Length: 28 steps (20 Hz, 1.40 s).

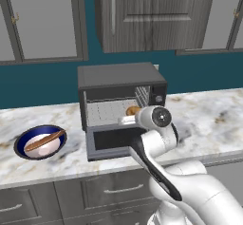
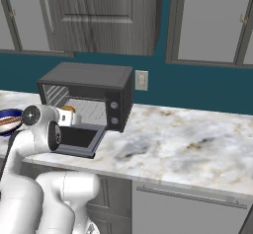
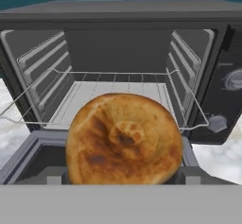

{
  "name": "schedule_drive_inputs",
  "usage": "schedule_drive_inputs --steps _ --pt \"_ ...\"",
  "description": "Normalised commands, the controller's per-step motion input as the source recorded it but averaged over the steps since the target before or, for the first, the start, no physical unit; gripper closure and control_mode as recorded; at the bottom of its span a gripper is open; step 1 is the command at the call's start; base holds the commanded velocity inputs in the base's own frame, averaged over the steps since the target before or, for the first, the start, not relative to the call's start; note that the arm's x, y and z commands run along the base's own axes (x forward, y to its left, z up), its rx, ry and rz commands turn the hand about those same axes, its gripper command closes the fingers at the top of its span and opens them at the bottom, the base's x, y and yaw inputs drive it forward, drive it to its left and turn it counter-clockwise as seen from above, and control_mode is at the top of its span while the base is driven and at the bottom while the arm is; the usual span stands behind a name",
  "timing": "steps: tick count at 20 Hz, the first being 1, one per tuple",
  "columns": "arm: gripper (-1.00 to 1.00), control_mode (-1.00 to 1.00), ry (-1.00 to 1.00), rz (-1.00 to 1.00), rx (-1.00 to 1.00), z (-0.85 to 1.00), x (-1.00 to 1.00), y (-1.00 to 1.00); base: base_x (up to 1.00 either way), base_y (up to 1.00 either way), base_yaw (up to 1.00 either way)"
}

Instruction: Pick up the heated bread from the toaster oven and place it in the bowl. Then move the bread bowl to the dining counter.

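The heated bread [image 3: 123, 140], a round golden-brown bun, fills the near middle of the hand view with its flat face toward the camera and hides the fingertips. It hangs just in front of the wire rack [image 3: 118, 83], above the dropped door [image 1: 111, 143] of the dark grey toaster oven [image 1: 118, 77]. My gripper [image 1: 130, 116] is shut on the bread [image 1: 133, 110] at the oven's mouth. The bowl [image 1: 20, 145], blue-rimmed and white inside, sits on the worktop to the oven's left. The dining counter is out of view.
A long brown stick [image 1: 45, 141] lies across the bowl. The oven [image 2: 84, 77] stands against the teal wall under grey cupboards [image 1: 152, 15]. Marble worktop [image 2: 188, 139] stretches to the oven's right, with a wall socket [image 2: 141, 80] behind it.
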Motion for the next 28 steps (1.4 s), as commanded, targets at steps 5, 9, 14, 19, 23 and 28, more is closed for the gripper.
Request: schedule_drive_inputs --steps 5,9,14,19,23,28 --pt "1.0 -1.0 0.07 0.03 0.0 0.61 -0.55 0.07 0.0 0.0 0.0" --pt "1.0 -1.0 0.06 0.11 0.0 0.79 -0.72 0.29 0.0 0.0 0.0" --pt "1.0 -1.0 0.15 0.15 -0.02 0.28 -0.5 0.59 0.0 0.0 0.0" --pt "1.0 -1.0 0.3 0.11 -0.11 -0.06 0.0 1.0 0.0 0.0 0.0" --pt "1.0 -1.0 0.36 0.05 -0.16 -0.07 0.03 1.0 0.0 0.0 0.0" --pt "1.0 -1.0 0.09 0.11 -0.05 -0.5 0.12 1.0 0.0 0.0 0.0"
